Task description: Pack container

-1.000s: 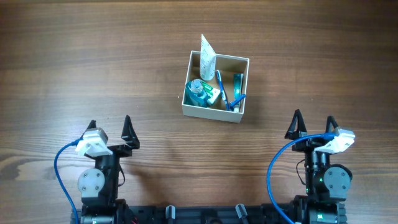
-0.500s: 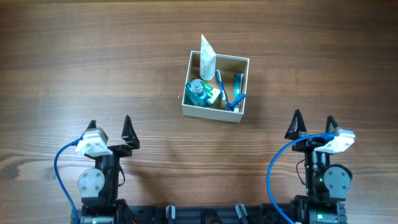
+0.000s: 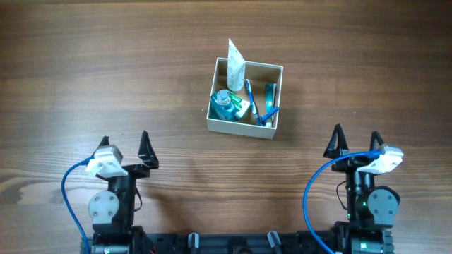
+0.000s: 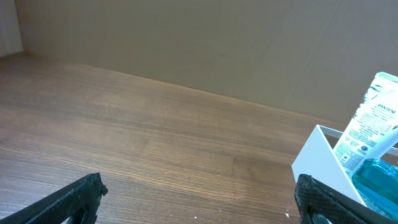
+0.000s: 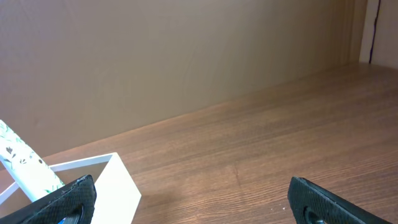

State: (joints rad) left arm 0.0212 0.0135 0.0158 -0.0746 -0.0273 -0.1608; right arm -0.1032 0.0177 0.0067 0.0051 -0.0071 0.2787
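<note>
Several toiletry items fill the container [image 3: 239,127], which stands on the wooden table [image 3: 106,63] in the overhead view, ahead of both arms and well apart from them. A white tube [image 3: 235,63] leans out over its far left corner. Inside also lie a teal bottle [image 3: 224,104], a small green-white pack [image 3: 244,108], a blue toothbrush [image 3: 251,99] and a teal stick-like item [image 3: 270,94] near the right wall. The left gripper [image 3: 125,141] and the right gripper [image 3: 357,135] are both spread wide and hold nothing.

From the left wrist, the black fingers [image 4: 71,199] stand far apart; the container's white corner shows at the right, with the tube marked Pantene and the bottle inside.

From the right wrist, the fingers [image 5: 62,199] are equally wide, and the container's corner with the tube sits at lower left
</note>
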